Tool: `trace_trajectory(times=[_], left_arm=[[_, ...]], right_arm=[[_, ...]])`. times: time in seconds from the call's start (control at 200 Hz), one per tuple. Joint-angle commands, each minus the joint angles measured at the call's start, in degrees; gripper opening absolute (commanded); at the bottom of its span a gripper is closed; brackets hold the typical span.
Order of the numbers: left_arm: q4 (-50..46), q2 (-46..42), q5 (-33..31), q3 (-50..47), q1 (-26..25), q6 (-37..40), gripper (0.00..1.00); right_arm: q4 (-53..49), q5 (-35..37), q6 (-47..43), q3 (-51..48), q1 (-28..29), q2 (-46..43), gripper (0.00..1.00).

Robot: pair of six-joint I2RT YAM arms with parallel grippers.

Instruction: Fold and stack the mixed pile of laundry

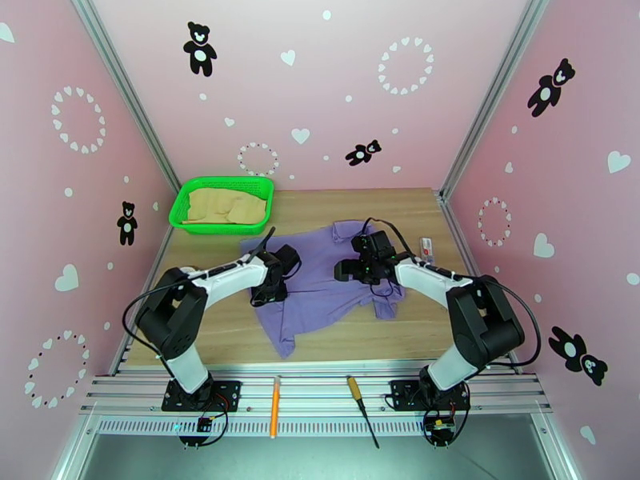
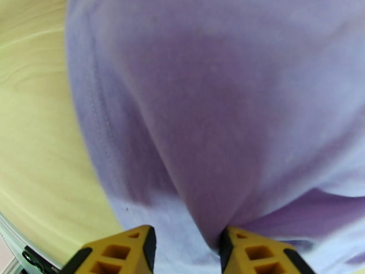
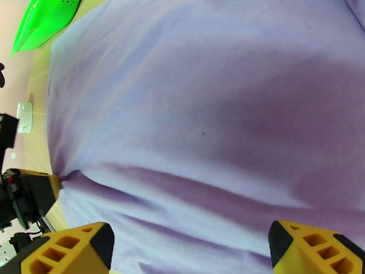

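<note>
Top external looks down on a wooden table (image 1: 216, 330) where the lavender shirt (image 1: 320, 294) lies spread and rumpled across the middle, one corner trailing toward the near edge. The tan garment (image 1: 228, 206) lies flat inside the green mesh basket (image 1: 224, 229), which stands at the far left corner of the table, right next to the shirt's far left corner. The left gripper (image 1: 270, 286) is down at the shirt's left edge, and the right gripper (image 1: 352, 270) is over its upper right part. From the left wrist, the yellow fingers (image 2: 132, 247) stand partly closed with a raised ridge of purple cloth running down between them. The right wrist view shows the fabric drawn to a puckered point at the left gripper's tip. The right arm's fingers (image 3: 73, 252) stand wide apart above smooth, gently creased cloth with nothing between them; whether they touch the fabric I cannot tell. A small white item (image 1: 426, 248) lies on the table just right of the shirt. An orange stick (image 1: 274, 406) and a screwdriver (image 1: 358, 402) rest on the metal rail (image 1: 320, 386) between the arm bases.
</note>
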Motion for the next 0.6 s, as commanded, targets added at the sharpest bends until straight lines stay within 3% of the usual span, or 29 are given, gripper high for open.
trace_trajectory(times=[0.0, 0.095, 0.28, 0.485, 0.595], left_arm=[[-0.22, 0.53, -0.60, -0.19, -0.07, -0.87, 0.46], [1.77, 3.60, 1.10, -0.76, -0.01, -0.58, 0.46], [0.32, 10.29, -1.27, 1.88, 2.59, 3.92, 0.46], [-0.12, 19.31, -1.87, 10.31, 7.61, 8.53, 0.45], [-4.88, 21.69, -6.59, 16.82, 8.54, 10.94, 0.45]], right_arm=[[0.91, -1.15, 0.88, 0.35, -0.24, 2.23, 0.93], [0.50, -1.17, 0.78, 0.44, -0.26, 2.25, 0.93], [-1.32, 0.06, 0.21, 0.70, -0.88, 0.96, 0.93], [-3.35, 2.81, 1.64, -0.88, -4.23, -0.92, 0.93], [-5.65, 5.50, 1.94, -2.21, -6.96, -2.06, 0.94]])
